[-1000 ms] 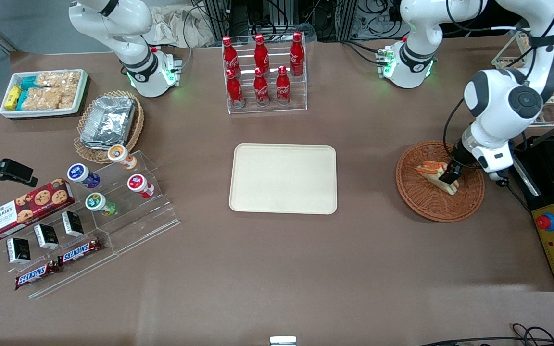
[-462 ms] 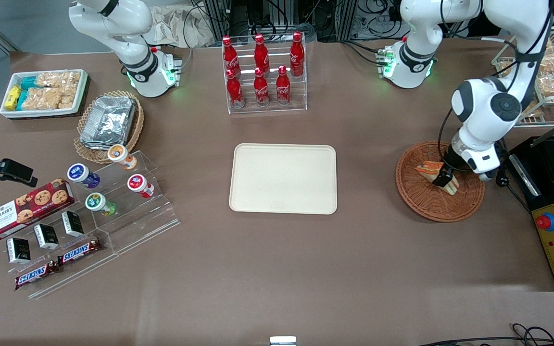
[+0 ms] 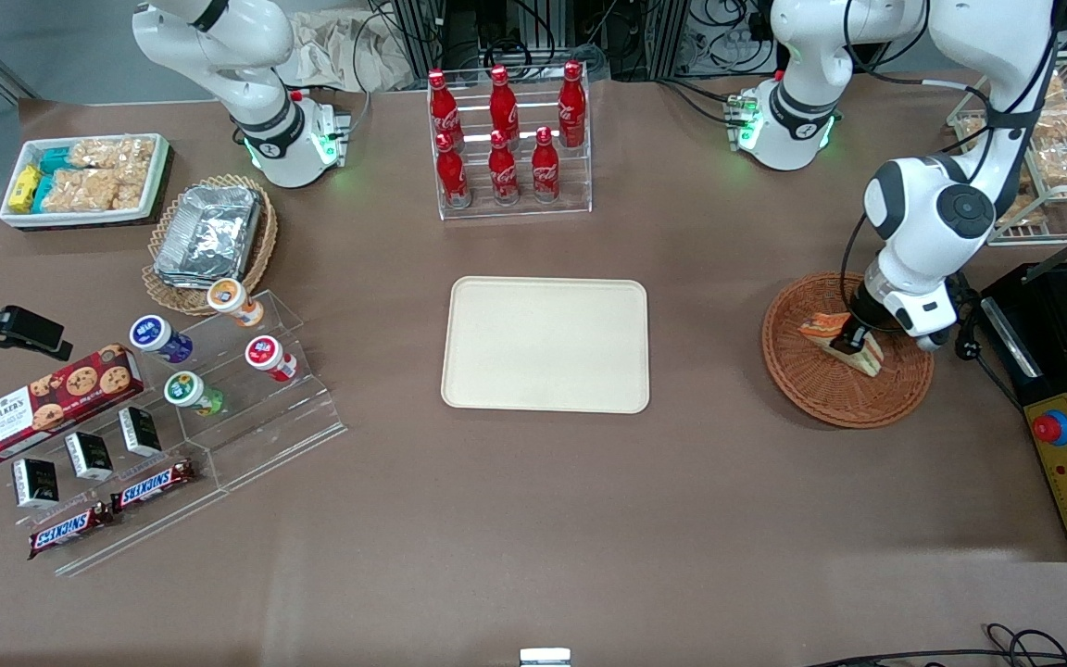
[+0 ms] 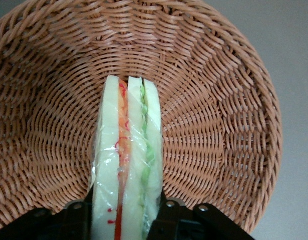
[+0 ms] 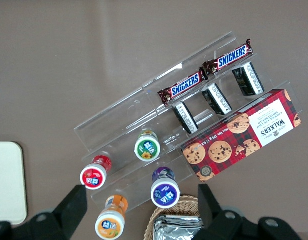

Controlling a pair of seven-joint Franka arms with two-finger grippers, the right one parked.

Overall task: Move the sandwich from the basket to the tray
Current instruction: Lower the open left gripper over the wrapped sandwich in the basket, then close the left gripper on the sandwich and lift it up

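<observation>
One sandwich (image 3: 832, 335) stands on edge in the round reddish-brown basket (image 3: 811, 389), which sits on the brown table (image 3: 533, 519) toward the working arm's end. The gripper (image 3: 848, 341) is down inside the basket, and the wrist view shows its two black fingers (image 4: 166, 220) pressed against the outer bread slices of the sandwich (image 4: 126, 165), one on each side, so the wedge is clamped between them while its lower edge seems to rest on the wicker of the basket (image 4: 219, 125). The wrap shows three white bread layers with one orange-red filling band and one green band between them. One cream tray (image 3: 545, 344) lies flat near the middle of the table, well apart from the basket, with nothing on it. Toward the table's edge farthest from the front camera, a clear stepped rack (image 3: 510, 206) holds six red bottles (image 3: 502, 167) in two rows of three. Toward the parked arm's end there are one white bin of snack packets (image 3: 84, 178), one lighter wicker basket with foil trays (image 3: 209, 236), a clear tiered stand (image 3: 246, 417) bearing four small capped cups, one red cookie box (image 3: 52, 398), three small dark packets and two Snickers bars (image 3: 117, 505).
</observation>
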